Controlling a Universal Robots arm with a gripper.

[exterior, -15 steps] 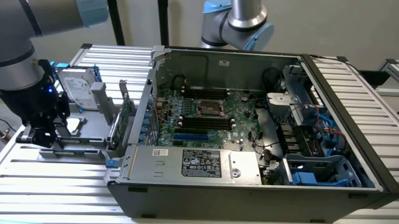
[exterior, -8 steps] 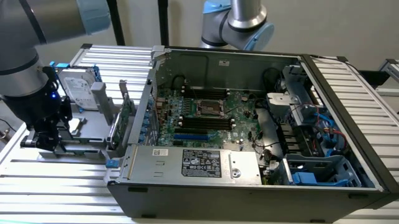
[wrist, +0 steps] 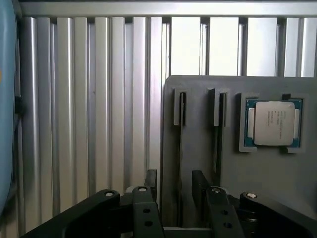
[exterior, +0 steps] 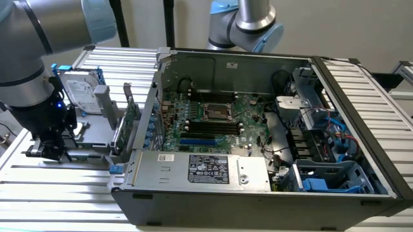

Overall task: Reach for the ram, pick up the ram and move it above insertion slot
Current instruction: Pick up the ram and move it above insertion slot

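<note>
Gripper (wrist: 174, 178) hung with fingers spread astride a narrow slot (wrist: 182, 111) in the grey holder (wrist: 267, 173) beside the open computer case (exterior: 258, 193); whether the slot's dark strip was the ram could not be told.

Nothing legible anywhere: the black label (exterior: 208, 168) on the power supply (exterior: 154, 175) shows white print too fine to read, and the white sticker (exterior: 166, 158) beside it, the hard drive (exterior: 82, 94) label and the processor (wrist: 273, 123) markings blur out too.
</note>
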